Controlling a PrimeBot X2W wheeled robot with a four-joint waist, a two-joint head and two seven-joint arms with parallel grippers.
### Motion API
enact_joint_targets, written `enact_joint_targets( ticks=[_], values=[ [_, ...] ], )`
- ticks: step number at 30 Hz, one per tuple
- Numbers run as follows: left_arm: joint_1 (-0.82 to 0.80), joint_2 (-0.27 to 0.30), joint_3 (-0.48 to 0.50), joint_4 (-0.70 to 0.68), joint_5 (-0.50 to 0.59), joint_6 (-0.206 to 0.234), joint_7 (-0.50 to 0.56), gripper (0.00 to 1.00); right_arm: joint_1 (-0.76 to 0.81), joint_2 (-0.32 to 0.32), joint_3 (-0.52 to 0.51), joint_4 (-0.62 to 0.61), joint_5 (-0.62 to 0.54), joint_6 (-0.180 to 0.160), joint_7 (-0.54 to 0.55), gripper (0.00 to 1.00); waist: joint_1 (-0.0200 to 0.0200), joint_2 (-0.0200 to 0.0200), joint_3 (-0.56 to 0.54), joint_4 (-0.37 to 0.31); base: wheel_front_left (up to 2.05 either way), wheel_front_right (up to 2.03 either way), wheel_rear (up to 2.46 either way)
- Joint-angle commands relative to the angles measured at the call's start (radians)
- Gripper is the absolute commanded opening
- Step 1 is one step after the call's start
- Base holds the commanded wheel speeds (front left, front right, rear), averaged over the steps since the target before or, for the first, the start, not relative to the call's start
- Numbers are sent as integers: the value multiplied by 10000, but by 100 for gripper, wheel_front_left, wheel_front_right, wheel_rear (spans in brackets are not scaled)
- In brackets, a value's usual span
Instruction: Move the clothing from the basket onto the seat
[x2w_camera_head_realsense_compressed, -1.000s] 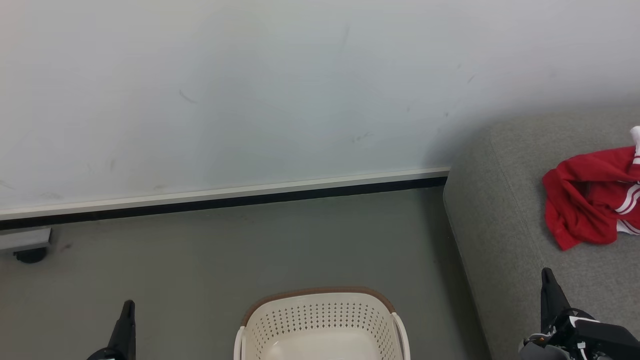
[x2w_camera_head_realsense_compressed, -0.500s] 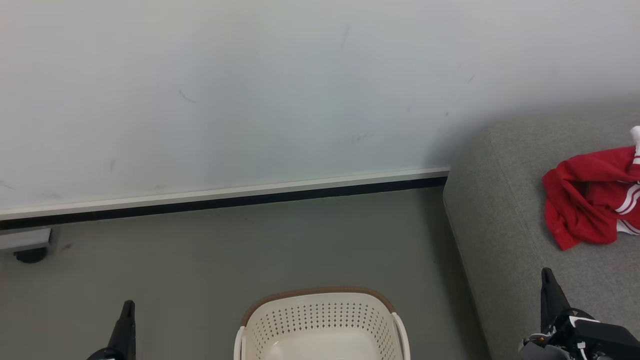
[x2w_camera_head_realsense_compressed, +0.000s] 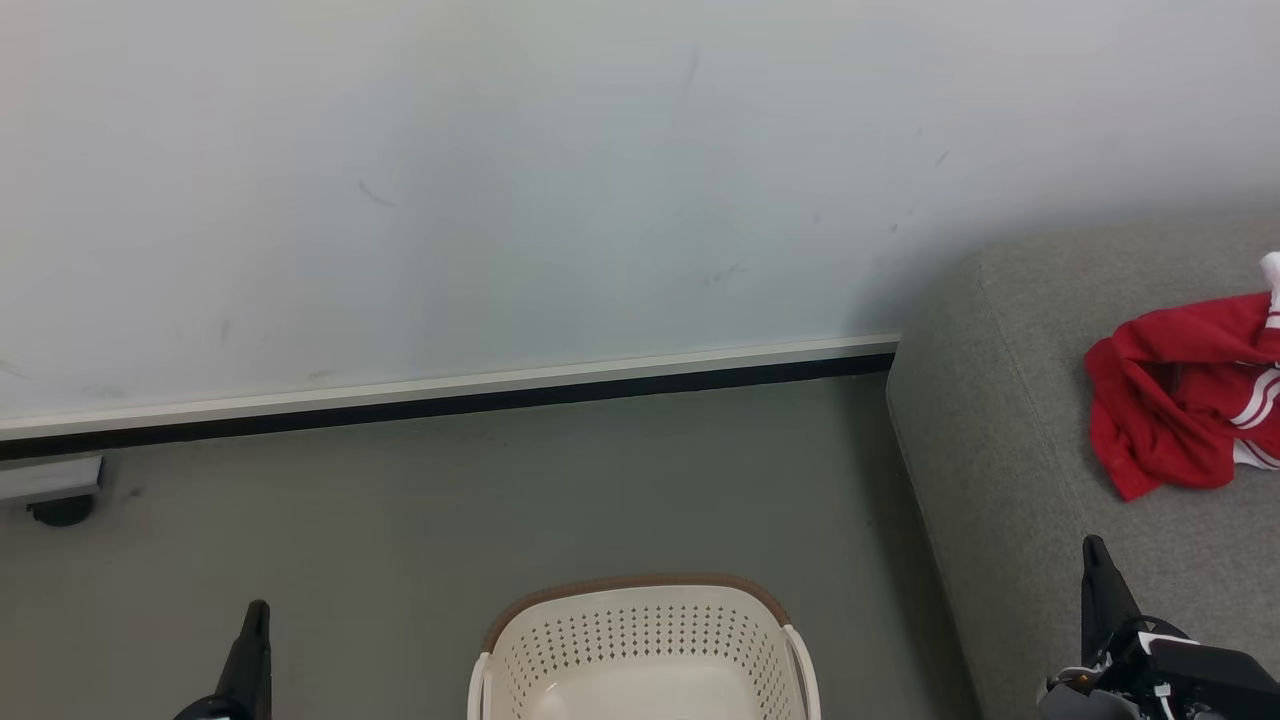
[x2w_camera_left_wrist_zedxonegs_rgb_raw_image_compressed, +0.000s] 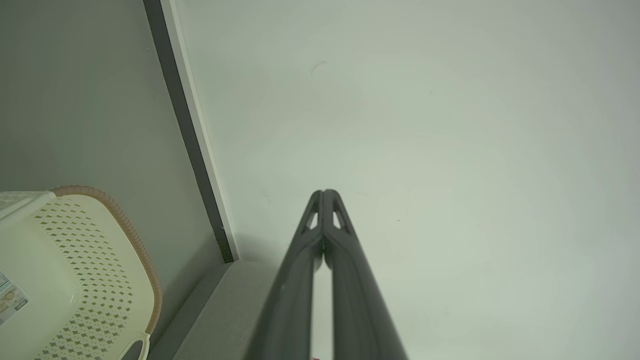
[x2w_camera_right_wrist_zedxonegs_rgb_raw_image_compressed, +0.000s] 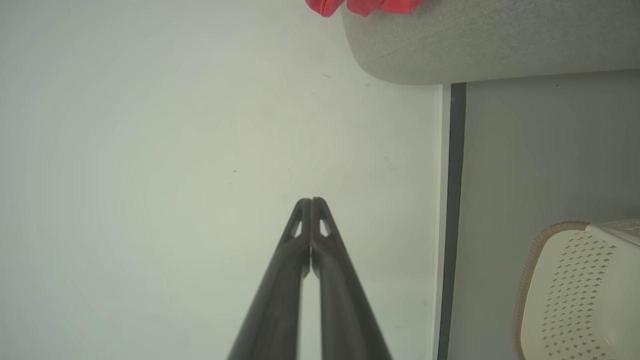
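- On the seat, at the right of the head view, the clothing lies in a crumpled red heap with thin white stripes on its right side. The picture's right edge cuts it off, so its full spread cannot be told.
- Just above the heap at that edge sits a small white piece. It may be a panel of the same garment, but too little of it shows to be sure.
- The seat's rounded far-left corner stands against the pale wall, and its left side drops to the grey floor.
- The basket stands on the floor at the bottom middle of the head view, near the seat's left side and well apart from the clothing.
- Its brown rim band curves round the far side, and a white handle shows on each flank. The part of its inside that shows is plain cream plastic.
- The left wrist view shows a small printed label on the basket's bottom.
- The left gripper has its two dark fingers pressed together at the tips and holds nothing. It points at the wall, and in the head view it rises at the lower left, over the floor left of the basket.
- The right gripper is likewise closed tip to tip and empty. In the head view it rises at the lower right, over the seat's near part and apart from the clothing.
- A white skirting strip with a dark band beneath runs along the foot of the wall, and a dark caster sits at its far left.
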Motion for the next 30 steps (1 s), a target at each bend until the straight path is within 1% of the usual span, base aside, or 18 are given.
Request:
enact_joint_targets(
  ticks=[1,30],
  values=[
    [-59,-2,28,29,-102,-62,22,0,-3,-69,34,-43,71,4,-24,0,0,0,0,0,0,0,0],
    [-59,-2,30,28,-102,-62,21,0,-3,-94,67,-51,90,4,-48,0,0,0,0,0,0,0,0]
  ],
)
